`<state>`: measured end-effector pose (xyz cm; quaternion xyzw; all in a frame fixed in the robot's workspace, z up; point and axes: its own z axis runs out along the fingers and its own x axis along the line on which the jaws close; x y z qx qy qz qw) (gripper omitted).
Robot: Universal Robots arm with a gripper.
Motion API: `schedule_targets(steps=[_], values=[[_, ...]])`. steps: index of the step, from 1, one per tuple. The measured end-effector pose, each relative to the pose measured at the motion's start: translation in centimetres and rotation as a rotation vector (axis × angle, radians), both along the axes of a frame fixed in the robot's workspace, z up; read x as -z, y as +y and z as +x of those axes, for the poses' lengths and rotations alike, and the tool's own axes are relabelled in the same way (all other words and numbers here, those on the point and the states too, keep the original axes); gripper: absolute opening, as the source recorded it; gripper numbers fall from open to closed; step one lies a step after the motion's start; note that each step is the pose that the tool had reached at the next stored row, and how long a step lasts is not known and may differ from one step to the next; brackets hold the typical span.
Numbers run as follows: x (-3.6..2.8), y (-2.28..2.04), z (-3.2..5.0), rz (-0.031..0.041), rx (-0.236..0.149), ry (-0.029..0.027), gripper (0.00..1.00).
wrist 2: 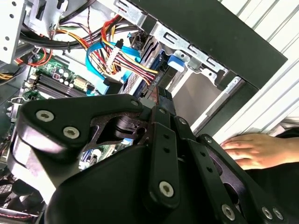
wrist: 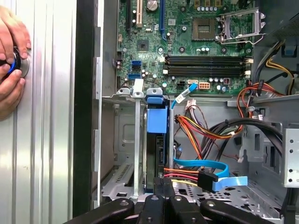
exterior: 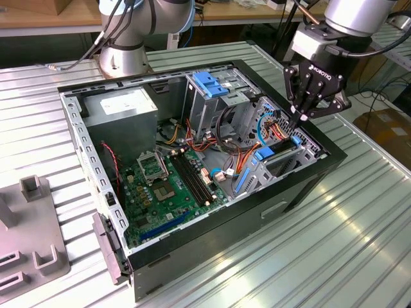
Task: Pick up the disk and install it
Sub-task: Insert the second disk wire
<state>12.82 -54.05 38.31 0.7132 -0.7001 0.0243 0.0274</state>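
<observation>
Blue-railed disk sits edge-on in drive bay of PC case, jaws over it.
Gripper at disk's top edge, jaws pinched together; install step, prob. seating push needed straight down.

- Even bright indoor light, glare streaks on ribbed table, exterior view lower right
- Case interior shadowed
- Gripper slightly soft in second wrist view
</observation>
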Motion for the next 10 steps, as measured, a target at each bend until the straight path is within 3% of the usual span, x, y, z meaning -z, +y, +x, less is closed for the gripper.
schedule_targets(steps=[4,8,10], values=[[-0.69,-0.01,-0.01,-0.0008,0.000,0.0000,0.11],[-0.70,0.12,-0.17,-0.0034,-0.003,0.0022,0.11],[-0.71,0.44,-0.49,-0.0065,-0.004,0.0029,0.11]])
